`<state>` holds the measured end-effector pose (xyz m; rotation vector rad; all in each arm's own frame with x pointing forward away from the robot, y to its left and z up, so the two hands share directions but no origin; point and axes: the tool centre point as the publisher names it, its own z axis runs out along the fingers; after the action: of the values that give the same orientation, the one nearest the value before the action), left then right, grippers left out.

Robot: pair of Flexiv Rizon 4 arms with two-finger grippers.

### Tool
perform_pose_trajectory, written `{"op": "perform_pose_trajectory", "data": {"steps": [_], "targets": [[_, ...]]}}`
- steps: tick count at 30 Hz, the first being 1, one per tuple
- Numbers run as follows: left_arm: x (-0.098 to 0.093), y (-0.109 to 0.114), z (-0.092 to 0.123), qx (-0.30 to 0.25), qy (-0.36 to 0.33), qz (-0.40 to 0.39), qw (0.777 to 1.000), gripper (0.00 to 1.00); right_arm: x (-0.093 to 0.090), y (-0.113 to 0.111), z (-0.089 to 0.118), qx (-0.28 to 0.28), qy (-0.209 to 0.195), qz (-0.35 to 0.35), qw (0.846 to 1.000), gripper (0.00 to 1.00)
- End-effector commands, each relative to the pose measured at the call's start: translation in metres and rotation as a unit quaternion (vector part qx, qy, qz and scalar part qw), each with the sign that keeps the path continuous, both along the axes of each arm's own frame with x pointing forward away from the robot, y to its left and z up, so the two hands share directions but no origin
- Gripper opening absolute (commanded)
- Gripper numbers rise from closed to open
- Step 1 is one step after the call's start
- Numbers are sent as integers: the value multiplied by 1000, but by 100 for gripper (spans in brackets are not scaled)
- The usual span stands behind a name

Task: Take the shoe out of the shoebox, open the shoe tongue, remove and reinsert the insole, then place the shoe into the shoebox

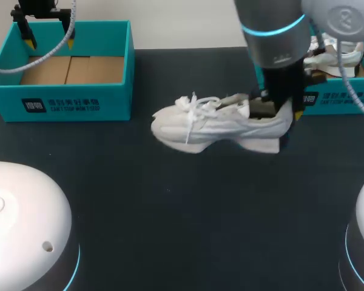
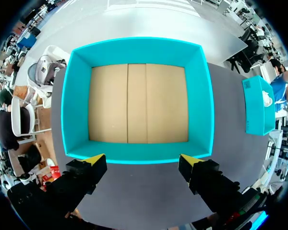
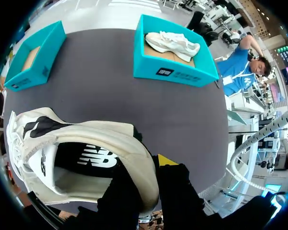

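Dark table (image 1: 170, 212), mid-surface.

- Right gripper (image 3: 146, 175): clenched on the heel collar of the white sneaker (image 1: 212, 124), one finger inside the opening and one outside.
- Sneaker: out of the box, near the table's middle. It is held well clear of the surface. Its long axis runs across the table, heel toward the right arm, toe and laces (image 1: 194, 106) toward the left arm's side.
- Left gripper (image 2: 141, 165): fingers spread, holding nothing, above the empty teal shoebox (image 1: 60, 100), well apart from the sneaker.
- Judgement: opening the tongue likely falls to the left arm, which faces the lace end.
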<state>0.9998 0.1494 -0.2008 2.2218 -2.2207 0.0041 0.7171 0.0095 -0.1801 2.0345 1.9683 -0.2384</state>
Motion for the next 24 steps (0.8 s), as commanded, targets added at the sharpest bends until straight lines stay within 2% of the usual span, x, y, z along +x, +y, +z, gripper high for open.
{"op": "perform_pose_trajectory", "data": {"steps": [1,8,24], "targets": [[0,0,0,0,0,0,1000,100,-13,24,-10,-10,2,4,1000,0],[0,0,0,0,0,0,1000,100,-36,57,-25,-17,13,14,1000,0],[0,0,0,0,0,0,1000,100,-36,57,-25,-17,13,14,1000,0]]}}
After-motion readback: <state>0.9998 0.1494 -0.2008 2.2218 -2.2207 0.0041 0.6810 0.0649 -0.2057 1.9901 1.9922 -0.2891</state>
